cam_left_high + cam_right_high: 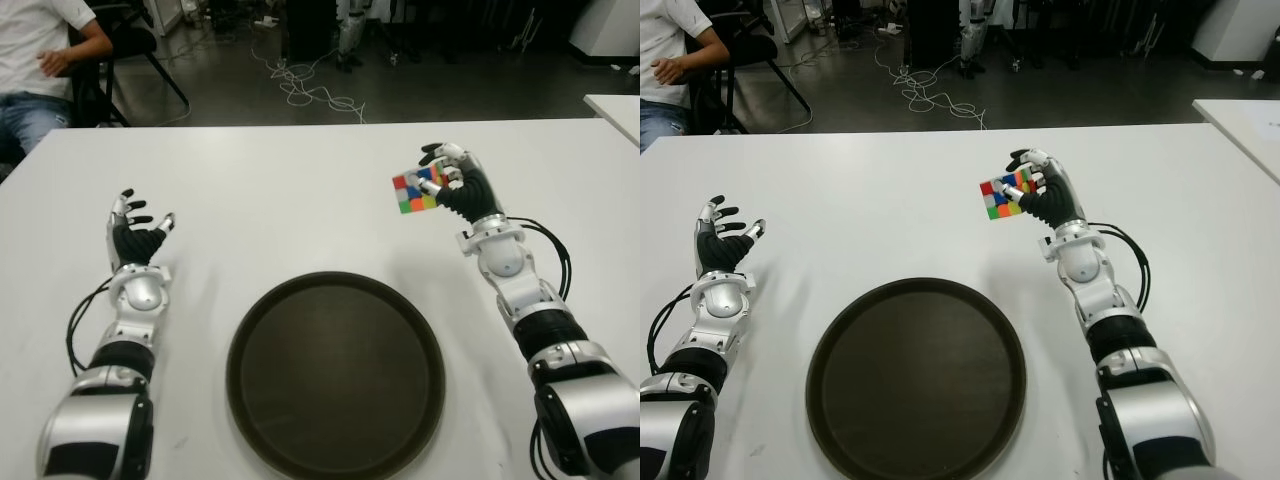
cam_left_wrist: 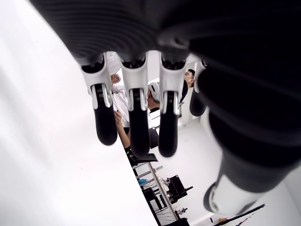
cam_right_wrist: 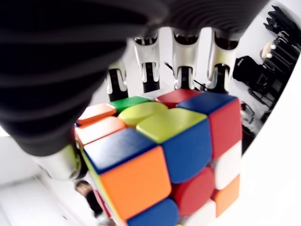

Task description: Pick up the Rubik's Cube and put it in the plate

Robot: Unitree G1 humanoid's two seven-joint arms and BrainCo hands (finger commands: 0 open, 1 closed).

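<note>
- Bright squares of red, blue, orange, green and yellow catch the eye first: the cube (image 1: 415,190) is off the table, gripped in the right hand (image 1: 452,185).
- Seen from the right wrist, the fingers (image 3: 181,56) curl down behind the cube (image 3: 164,155) while the thumb presses on its near side, so the grasp looks firm rather than pinched by the tips.
- Held aloft, the cube hangs over bare white table (image 1: 300,180), beyond the plate's far rim and off to the robot's right of it.
- Dark and round with a raised lip, the plate (image 1: 432,395) lies flat between the two arms, close to the robot's body, and nothing is in it.
- Over on the left, the left hand (image 1: 135,232) shows palm-inward with its fingers (image 2: 136,117) slightly curled and nothing in them; it looks idle, well apart from the plate.
- My reading: the pick-up is done and the carry is the step in hand.
- Next, I'd judge, the right arm needs to draw back toward the body and swing inward until the cube is over the plate's middle, then lower it clear of the lip before the fingers let go.
- Letting go too high could send the cube rolling against the rim.
</note>
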